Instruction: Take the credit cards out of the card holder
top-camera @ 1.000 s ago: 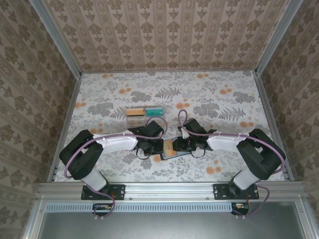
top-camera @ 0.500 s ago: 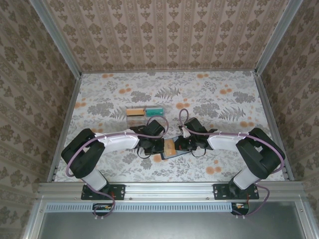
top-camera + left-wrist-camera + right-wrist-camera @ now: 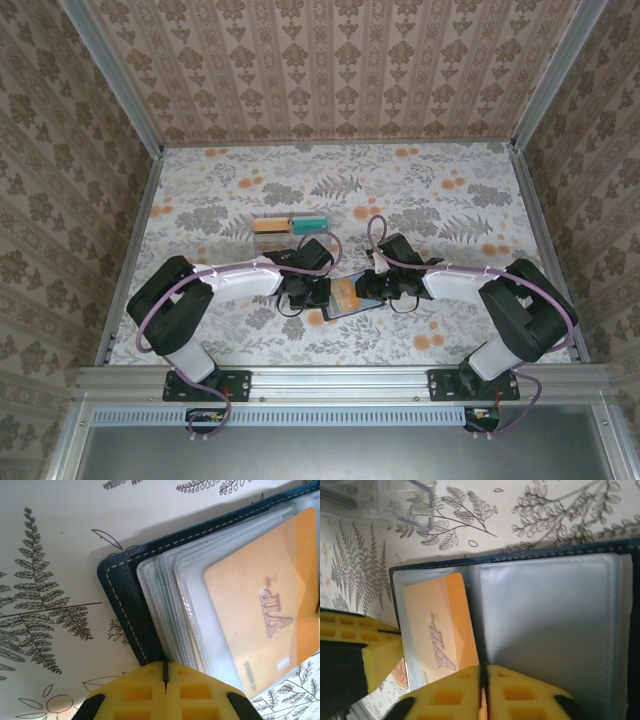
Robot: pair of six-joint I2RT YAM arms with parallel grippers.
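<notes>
Right end effector [image 3: 483, 692] pinches orange "VIP" card [image 3: 437, 625] inside card holder [image 3: 550, 625].

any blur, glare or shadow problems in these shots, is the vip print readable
Left wrist: orange VIP card sharp, print readable, soft shadow beside the card holder. Right wrist: print readable, clear box at top left blurred, mild sheen on the sleeves. Top external: even light, card too small to read.
</notes>
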